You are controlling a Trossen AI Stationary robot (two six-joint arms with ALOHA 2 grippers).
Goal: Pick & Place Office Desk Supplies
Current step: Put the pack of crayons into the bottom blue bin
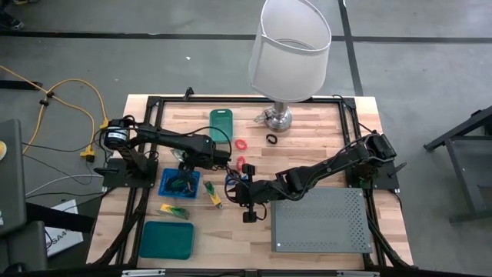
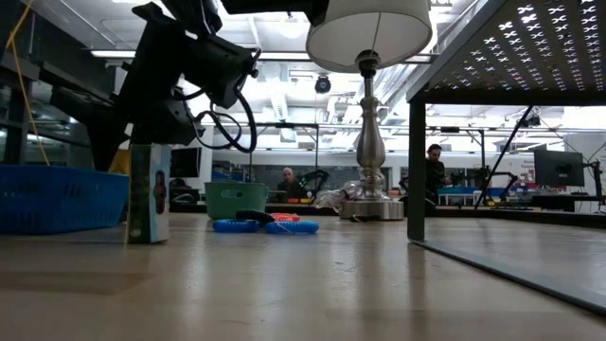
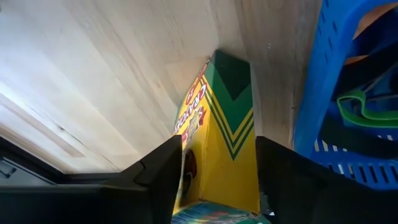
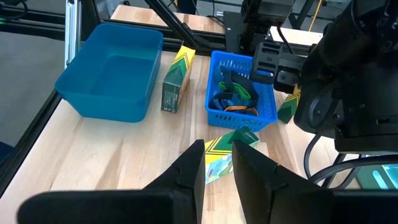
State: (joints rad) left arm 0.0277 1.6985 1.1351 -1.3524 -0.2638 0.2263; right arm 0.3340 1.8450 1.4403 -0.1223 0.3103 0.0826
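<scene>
Left jaws: my left gripper (image 3: 217, 142) points down over a yellow-and-green crayon box (image 3: 217, 106), one jaw on each side of its top end. I cannot tell whether they press on the box or stand just off it.
Where the box is: it stands upright on the table (image 1: 307, 131), just beside the wall of the blue basket (image 3: 323, 81).
Main risk: a tall narrow box on its end looks easy to tip. If I lift away off-centre, one jaw could drag it over, against the basket or flat onto the wood.
Second risk: if the jaws do grip, the hold is near the top only, so I judge the box could swing or slip on a quick move.
Right jaws: my right gripper (image 4: 219, 146) hangs well up near the table's middle, part open, with nothing held that I can see.
Right-side hazard: a second crayon box (image 4: 216, 163) lies just beyond those jaws, and a move down and forward could shove it.
Arm clash: both arms work close to the basket, so a wide swing could make them meet.
Left to do: a red ring (image 1: 241, 145) and a black ring (image 1: 271, 138) lie loose near the lamp (image 1: 290, 50).
</scene>
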